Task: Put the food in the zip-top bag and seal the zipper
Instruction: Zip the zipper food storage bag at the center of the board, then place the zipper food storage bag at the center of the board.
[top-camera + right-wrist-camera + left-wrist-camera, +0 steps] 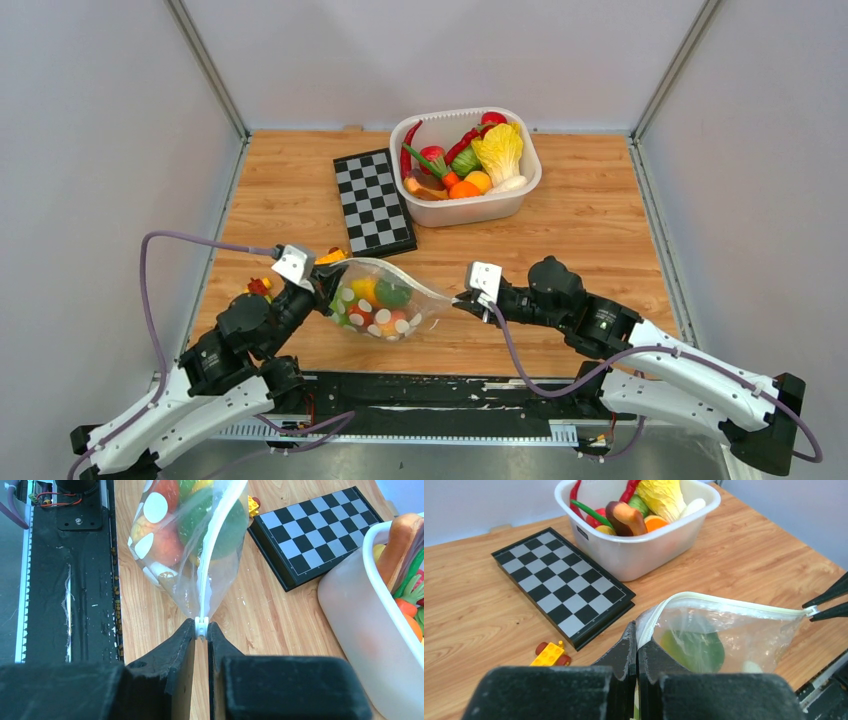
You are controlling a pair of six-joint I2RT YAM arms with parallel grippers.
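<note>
While the zip-top bag (385,308) hangs stretched between the two arms just above the near part of the surface (600,220), the step in hand looks like sealing. The left end effector (636,636) is clamped tight on the bag's corner at one end of the zipper (734,605). The right end effector (201,628) pinches narrowly on the small white tab at the zipper's other end. Food (392,293) sits low in the bag, green and orange pieces among it, and more lies in the white tub (528,182) at the far side, beside the chessboard (372,200). Whether the strip is pressed shut along its whole length I cannot tell; near the left grip its two lips seem to part. To do this well, the left side should anchor firmly while the strip is held taut and straight, without sag. Pulling too hard risks the tab slipping from the fingers or the bag swinging, so tension should be even and modest.
</note>
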